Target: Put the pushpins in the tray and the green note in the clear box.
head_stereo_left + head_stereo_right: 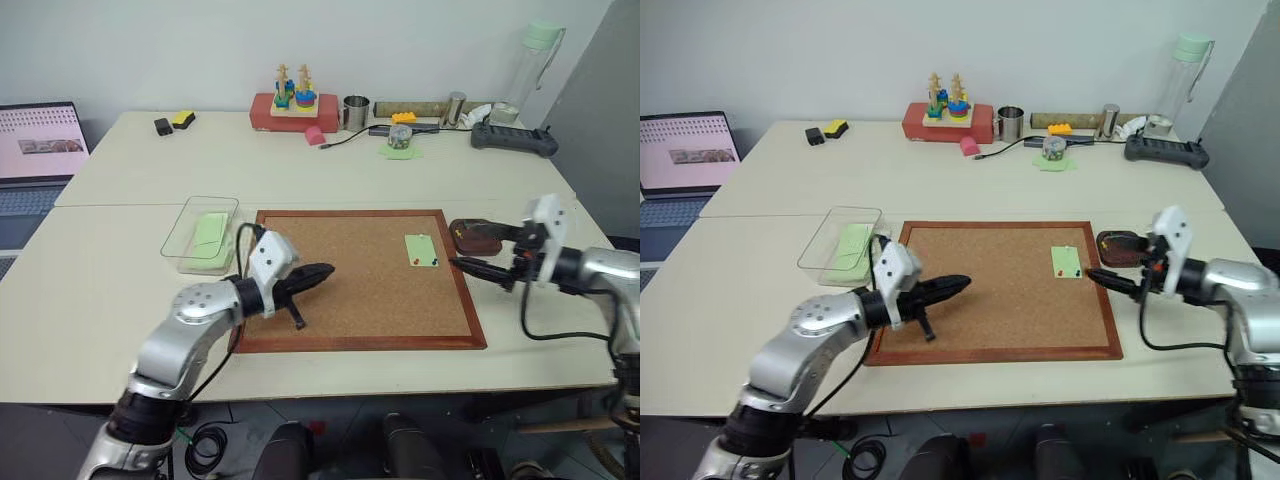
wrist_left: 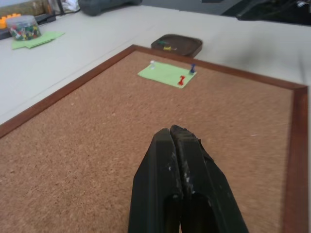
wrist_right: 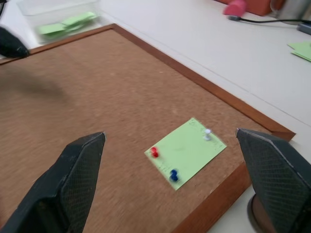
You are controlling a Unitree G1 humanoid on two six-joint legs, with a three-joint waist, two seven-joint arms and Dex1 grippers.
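From the head I see my left hand (image 1: 318,272) clenched empty over the cork board (image 1: 330,300). My left wrist shows the tray (image 2: 177,45) beyond it. My right wrist shows the right hand (image 3: 177,182) spread wide above the pinned green note (image 3: 187,150).

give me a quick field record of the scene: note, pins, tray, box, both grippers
green note: flat on the cork board, near its right edge
pushpins: red, blue and white stuck in the note
tray: just off the board's right edge, small items inside
clear box: left of board, green slips inside
left gripper: shut, empty, over board
right gripper: open, facing the note
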